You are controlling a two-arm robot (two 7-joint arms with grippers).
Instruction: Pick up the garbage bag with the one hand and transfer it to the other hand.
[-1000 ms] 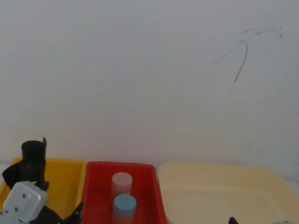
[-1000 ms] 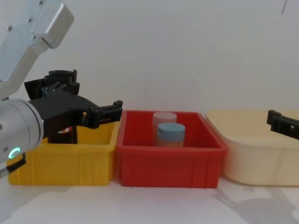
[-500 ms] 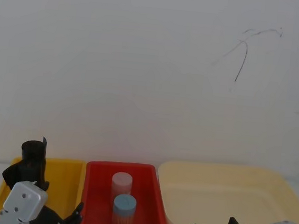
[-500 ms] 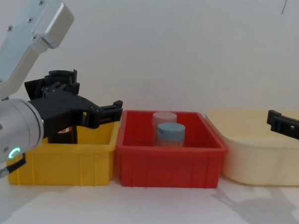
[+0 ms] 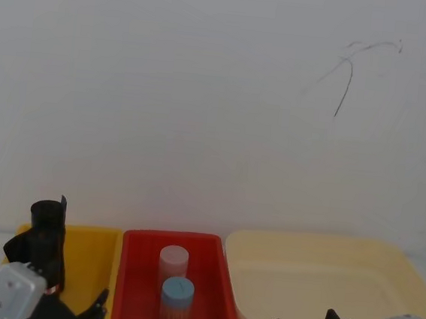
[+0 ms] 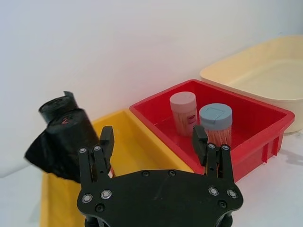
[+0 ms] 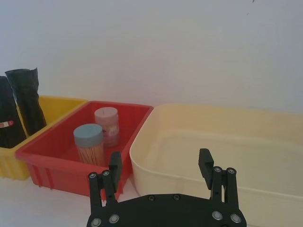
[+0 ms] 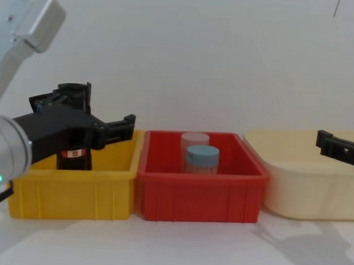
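nothing of the transfer is done yet. the garbage bag [image 7: 6, 106] stands upright in the yellow bin [image 8: 74, 192], beside a plain black roll [image 7: 26, 101], and no hand has hold of it. the left hand [image 6: 151, 142] hovers at the near side of that bin with its fingers spread wide and nothing between them; in the chest view it hangs in front of the bag, and i cannot tell whether it touches it. the right hand [image 7: 160, 163] is also spread and empty, well apart by the cream bin [image 8: 304, 191]. left to do, as i judge it: close on the bag, lift it clear of the bin, bring the two hands together and pass it over.

the bag carries a narrow red-and-white label band [image 8: 74, 153] low on its side; its print is too small to read. in the red bin [image 8: 197, 198] stand a blue-lidded jar [image 6: 215, 124] of thin sticks and a pink-lidded jar [image 6: 183, 113] with no writing i can make out.
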